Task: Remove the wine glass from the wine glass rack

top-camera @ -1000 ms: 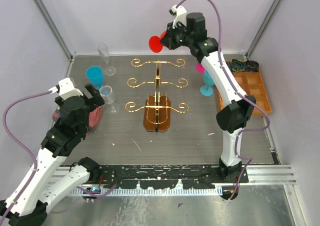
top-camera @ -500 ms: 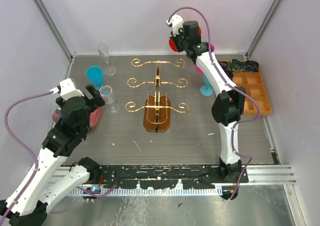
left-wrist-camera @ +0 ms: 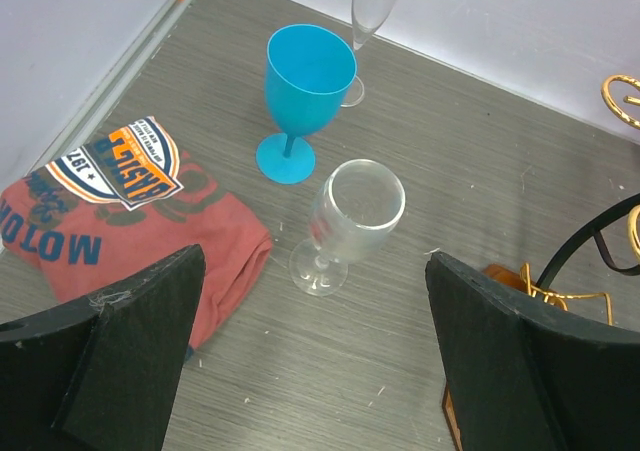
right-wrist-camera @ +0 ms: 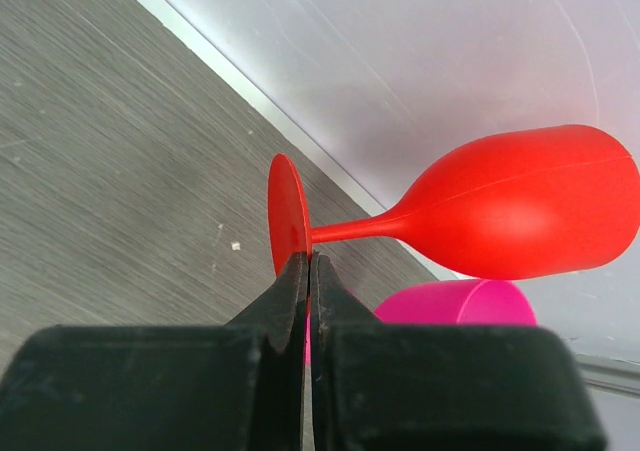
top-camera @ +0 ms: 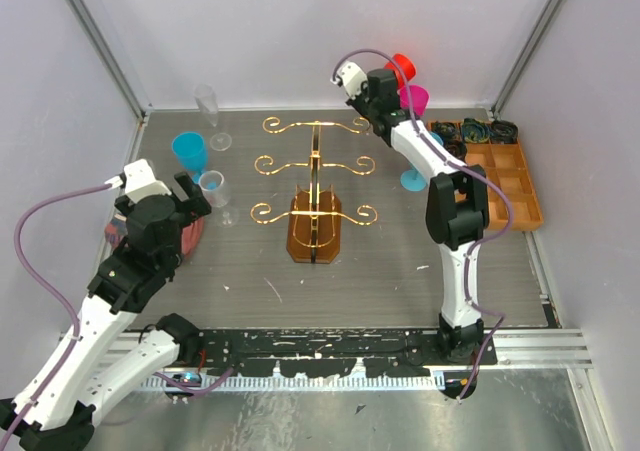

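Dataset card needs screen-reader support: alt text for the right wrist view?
The right hand pinches the foot of a red wine glass, sideways in frame with its bowl to the right. A pink glass shows behind it, with a grey table and white wall beyond.

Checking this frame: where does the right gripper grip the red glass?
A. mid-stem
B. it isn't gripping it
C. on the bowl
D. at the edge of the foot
D: in the right wrist view the right gripper is shut on the edge of the foot of the red glass, with stem and bowl clear of the fingers.
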`<state>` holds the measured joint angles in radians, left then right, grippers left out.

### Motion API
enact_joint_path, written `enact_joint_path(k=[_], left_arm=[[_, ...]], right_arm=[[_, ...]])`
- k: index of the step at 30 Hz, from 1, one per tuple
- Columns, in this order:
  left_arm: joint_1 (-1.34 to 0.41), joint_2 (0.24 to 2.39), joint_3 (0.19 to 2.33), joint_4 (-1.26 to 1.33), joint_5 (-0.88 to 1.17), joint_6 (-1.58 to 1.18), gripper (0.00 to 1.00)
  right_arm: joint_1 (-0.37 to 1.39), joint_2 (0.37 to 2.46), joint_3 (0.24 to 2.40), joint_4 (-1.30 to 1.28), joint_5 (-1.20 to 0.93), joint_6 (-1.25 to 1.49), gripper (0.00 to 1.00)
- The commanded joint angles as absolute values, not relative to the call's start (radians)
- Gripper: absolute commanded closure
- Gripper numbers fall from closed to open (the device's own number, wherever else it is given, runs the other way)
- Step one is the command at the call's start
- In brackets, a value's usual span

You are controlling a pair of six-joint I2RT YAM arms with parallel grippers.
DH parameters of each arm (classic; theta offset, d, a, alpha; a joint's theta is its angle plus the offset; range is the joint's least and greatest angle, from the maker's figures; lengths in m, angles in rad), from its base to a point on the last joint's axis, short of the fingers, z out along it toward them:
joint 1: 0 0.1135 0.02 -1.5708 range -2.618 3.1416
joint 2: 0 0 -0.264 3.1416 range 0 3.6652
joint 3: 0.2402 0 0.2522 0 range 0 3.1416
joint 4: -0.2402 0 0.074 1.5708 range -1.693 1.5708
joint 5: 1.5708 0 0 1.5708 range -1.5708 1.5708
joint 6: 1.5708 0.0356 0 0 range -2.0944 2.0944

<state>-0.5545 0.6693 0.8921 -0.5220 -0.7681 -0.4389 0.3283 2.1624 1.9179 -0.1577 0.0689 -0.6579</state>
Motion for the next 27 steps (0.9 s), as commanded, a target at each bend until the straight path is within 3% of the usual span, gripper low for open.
enact_joint_path(k=[1, 16, 27], left_arm=[[-0.557, 0.679, 0.875, -0.486, -0.77, -0.433, 0.02], [-0.556, 0.714, 0.863, -0.463, -0.756, -0.423, 0.02], [-0.557, 0.721, 0.845, -0.398, -0.732, -0.41, 0.02]], right_arm=[[0.284, 2.09, 1.881, 0.0, 0.016, -0.706, 0.99], [0.263, 2.107, 1.687, 0.216, -0.094, -0.807, 0.99], [0.276, 2.185, 1.633, 0.334, -0.016, -0.874, 0.99]])
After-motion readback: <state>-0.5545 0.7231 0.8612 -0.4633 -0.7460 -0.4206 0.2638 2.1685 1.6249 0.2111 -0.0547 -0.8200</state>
